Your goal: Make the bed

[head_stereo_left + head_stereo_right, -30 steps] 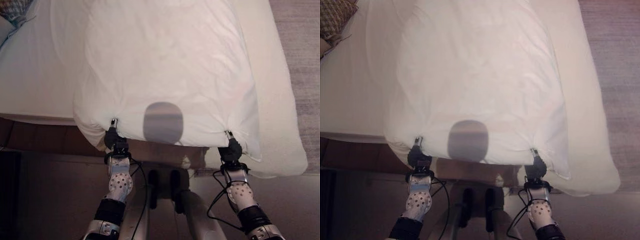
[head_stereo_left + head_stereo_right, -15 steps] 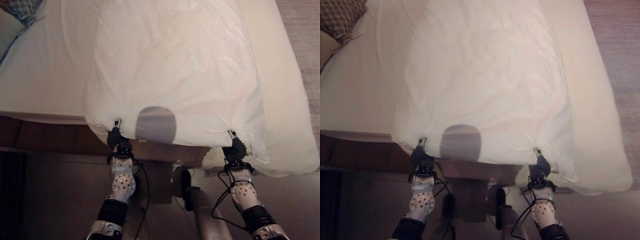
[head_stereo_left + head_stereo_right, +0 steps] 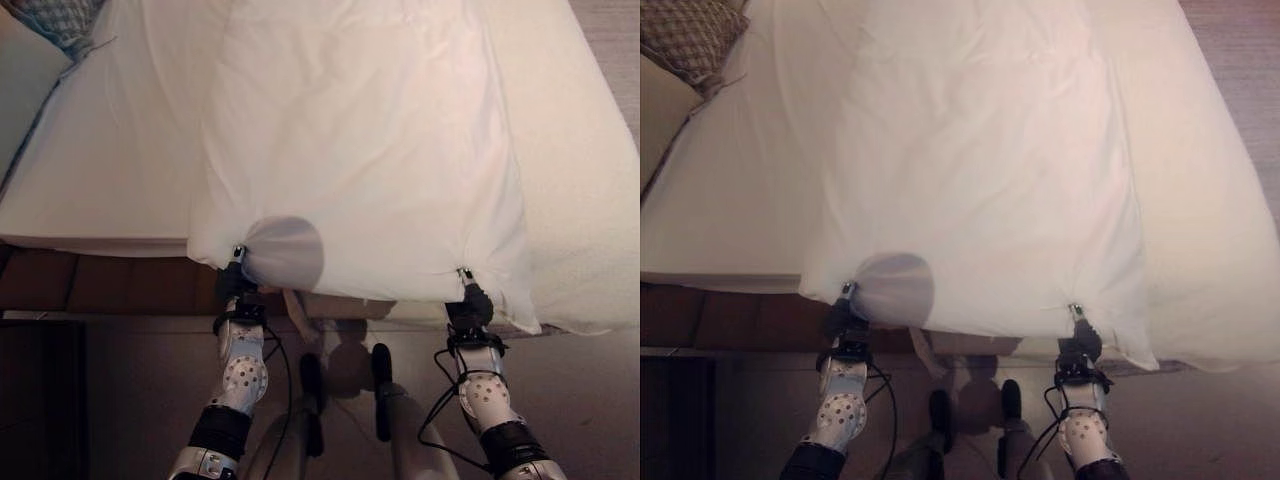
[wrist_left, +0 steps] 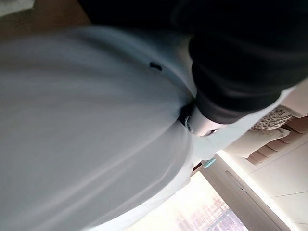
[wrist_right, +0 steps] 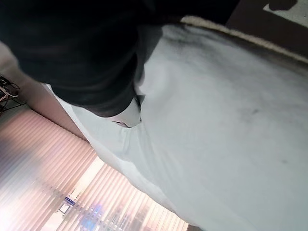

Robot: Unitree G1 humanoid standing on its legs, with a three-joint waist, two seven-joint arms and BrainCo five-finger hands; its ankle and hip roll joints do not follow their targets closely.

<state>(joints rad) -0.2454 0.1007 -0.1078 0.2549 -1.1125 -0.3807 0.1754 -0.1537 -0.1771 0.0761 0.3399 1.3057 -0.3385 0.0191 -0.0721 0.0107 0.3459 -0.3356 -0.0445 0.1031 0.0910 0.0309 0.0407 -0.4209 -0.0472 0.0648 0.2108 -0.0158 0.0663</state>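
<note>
Each robot hand — left, right — pinches the near hem of the white duvet, which lies over the bed up to its near side edge (2 grips, well apart). Spreading step; next, probably pull the hem evenly over that edge.

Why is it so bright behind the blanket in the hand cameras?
Right wrist view: bright striped blinds glow past the duvet. Left wrist view: a bright window shines beyond it. Left eye view: the duvet is softly lit, the floor below dark.
</note>
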